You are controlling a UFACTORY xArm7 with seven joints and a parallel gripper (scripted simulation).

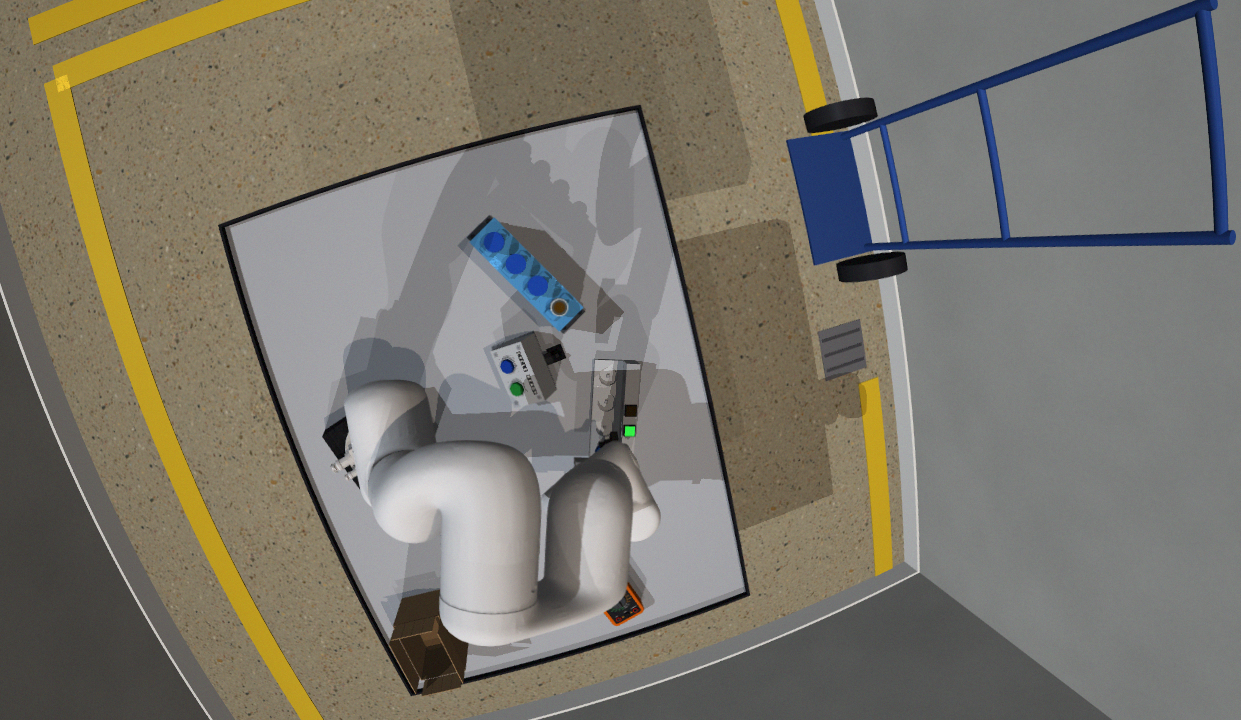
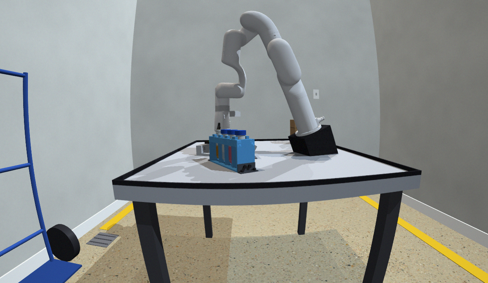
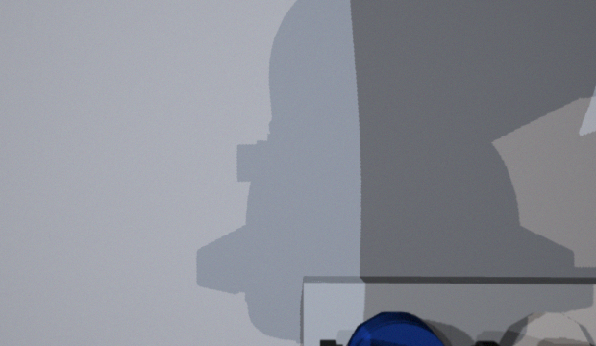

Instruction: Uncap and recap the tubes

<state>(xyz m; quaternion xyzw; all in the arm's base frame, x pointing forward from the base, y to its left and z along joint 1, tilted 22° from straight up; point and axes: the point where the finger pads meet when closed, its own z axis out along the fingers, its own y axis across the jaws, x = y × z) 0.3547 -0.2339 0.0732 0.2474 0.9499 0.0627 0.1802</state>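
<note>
My gripper [image 3: 407, 342] is low over the end nest of the cap tray [image 3: 327, 308], which lies along the worktop [image 1: 293, 295] edge on the hand-truck [image 1: 830, 197] side. Its fingers stand about half apart. They look to straddle the blue cap [image 3: 396, 329] rather than clamp it, though only their black tips show at the frame's bottom edge. The cap is faceted, with flat faces round its side, mouth down in a pale grey moulded nest.

Beside the tray the green lamp [image 1: 629, 430] glows, so I judge recapping is due. Towards mid-worktop sits the boxy grey key housing [image 1: 527, 367]. Beyond it, nearer the far edge, the blue block rack [image 2: 244, 151] carries three capped tubes. Its end tube [image 1: 559, 307] is open and shows brown. I take that to be tube 4, waiting for this cap.
</note>
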